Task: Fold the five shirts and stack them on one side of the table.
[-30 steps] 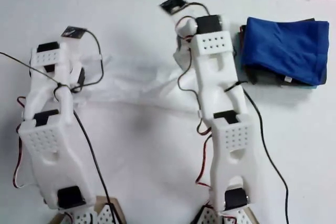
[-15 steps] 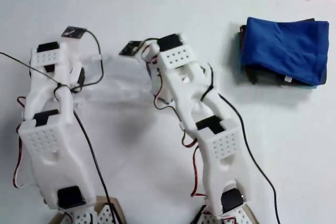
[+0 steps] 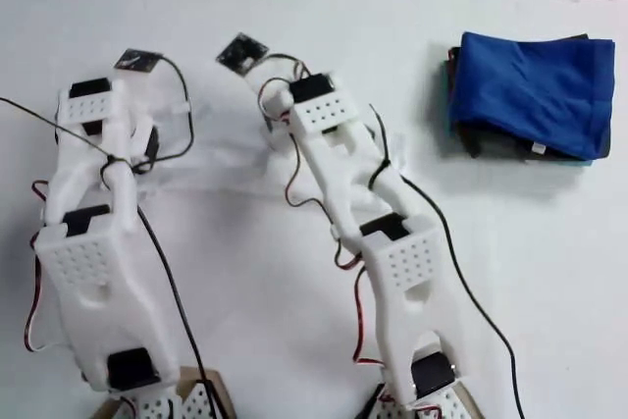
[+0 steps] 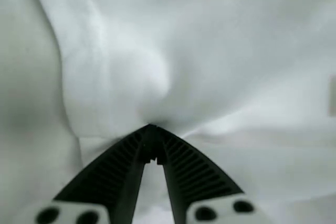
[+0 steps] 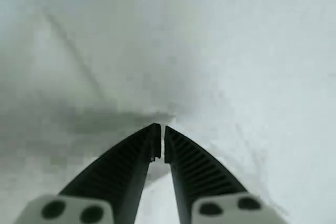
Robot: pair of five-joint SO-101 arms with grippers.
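Note:
A white shirt [image 3: 228,160] lies crumpled on the white table [image 3: 549,272] between my two arms. The left gripper [image 4: 153,130] is shut, pinching a bunched fold of the white shirt [image 4: 184,51]; from above it sits at the shirt's left end [image 3: 145,149]. The right gripper [image 5: 159,129] is shut too, with an edge of the white shirt [image 5: 220,66] caught at its tips, and it stands over the shirt's middle. A stack of folded shirts [image 3: 530,90], a blue one on top, rests at the far right.
Both arm bases stand at the near edge. Loose black and red cables trail along each arm. The far edge of the table runs close behind the stack, with dark floor beyond it.
The right arm has swung left from beside the stack toward the left arm, carrying the shirt's right end over. The spread shirt is now bunched narrower. The left arm has not moved.

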